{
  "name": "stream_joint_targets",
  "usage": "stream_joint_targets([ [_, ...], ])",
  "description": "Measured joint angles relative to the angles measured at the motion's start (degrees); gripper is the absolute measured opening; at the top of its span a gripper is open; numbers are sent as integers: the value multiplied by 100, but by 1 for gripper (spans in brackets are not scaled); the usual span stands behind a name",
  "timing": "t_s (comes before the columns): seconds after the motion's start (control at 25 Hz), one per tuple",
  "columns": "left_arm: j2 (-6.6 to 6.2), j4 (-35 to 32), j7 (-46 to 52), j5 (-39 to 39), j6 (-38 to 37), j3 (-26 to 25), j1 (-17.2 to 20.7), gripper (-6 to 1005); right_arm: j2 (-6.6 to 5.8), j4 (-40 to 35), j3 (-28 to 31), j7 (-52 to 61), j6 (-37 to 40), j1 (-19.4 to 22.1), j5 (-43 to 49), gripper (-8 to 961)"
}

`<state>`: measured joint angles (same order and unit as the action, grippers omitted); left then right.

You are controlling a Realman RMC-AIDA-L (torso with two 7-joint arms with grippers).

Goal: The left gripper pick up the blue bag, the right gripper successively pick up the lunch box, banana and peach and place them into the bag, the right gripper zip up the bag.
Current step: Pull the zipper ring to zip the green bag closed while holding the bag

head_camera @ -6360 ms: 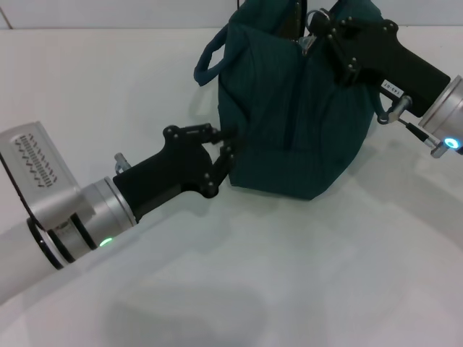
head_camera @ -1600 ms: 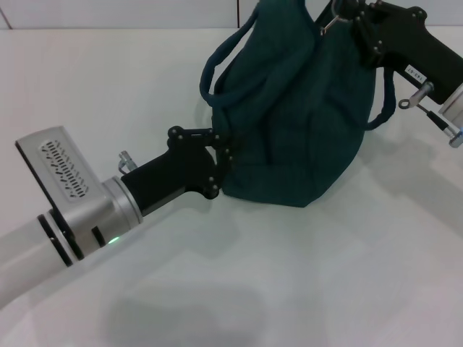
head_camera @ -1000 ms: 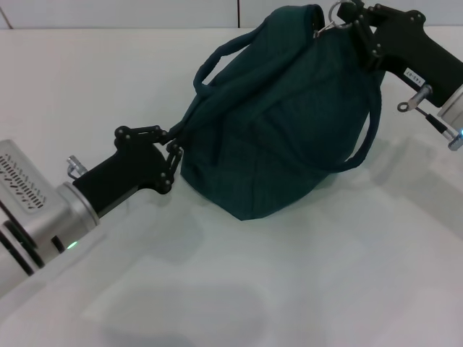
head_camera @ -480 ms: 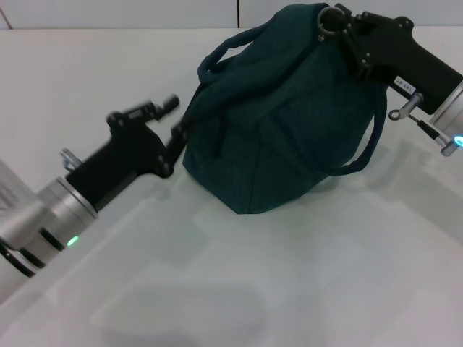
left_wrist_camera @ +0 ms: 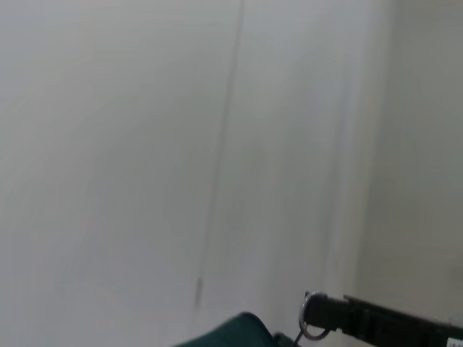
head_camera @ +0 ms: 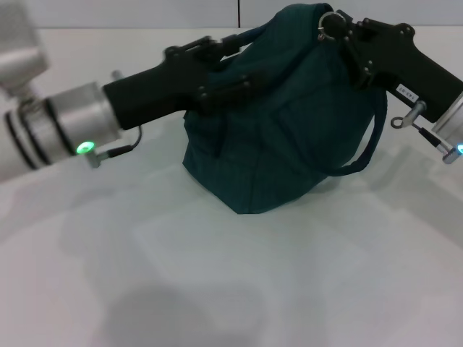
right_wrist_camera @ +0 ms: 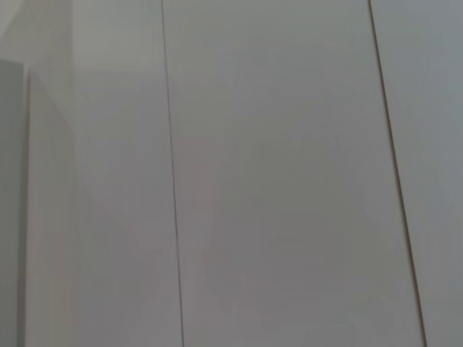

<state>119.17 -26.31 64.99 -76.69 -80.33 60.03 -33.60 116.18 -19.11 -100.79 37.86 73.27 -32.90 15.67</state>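
Right tool [head_camera: 334, 25] grips the zipper ring [head_camera: 330, 19] at the top of the blue bag [head_camera: 289, 130], seemingly finishing the closure. Left tool [head_camera: 235, 61] lies against the bag's upper side, its grip unclear, perhaps bracing the bag as it slumps on the white surface [head_camera: 239, 289].

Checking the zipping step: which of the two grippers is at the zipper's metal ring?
The right gripper, at the top of the blue bag where the metal ring sits. The left gripper lies against the bag's other side, by a handle.
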Motion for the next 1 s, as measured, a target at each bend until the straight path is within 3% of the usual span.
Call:
stream_joint_targets([
  [0.16,11,-150,701,-882,489,2,-510,564,0,-23,-2,2,93,61,0,7],
  [0.32,46,-208,775,-1138,546,15,-667,754,1,-21,-3,3,177,131,1,7],
  [0.4,52,-218,756,-1135,551,25,-674,764,1,-28,-2,3,232,178,2,7],
  [0.64,69,-212,394,-922,751,40,-626,613,0,-31,-2,9,268,221,5,7],
  [0.84,79,-160,248,-909,904,71,-618,367,1,-18,-2,18,268,232,7,6],
  [1.0,83,-161,212,-862,1166,327,-621,285,1,-10,-3,58,270,232,9,6],
])
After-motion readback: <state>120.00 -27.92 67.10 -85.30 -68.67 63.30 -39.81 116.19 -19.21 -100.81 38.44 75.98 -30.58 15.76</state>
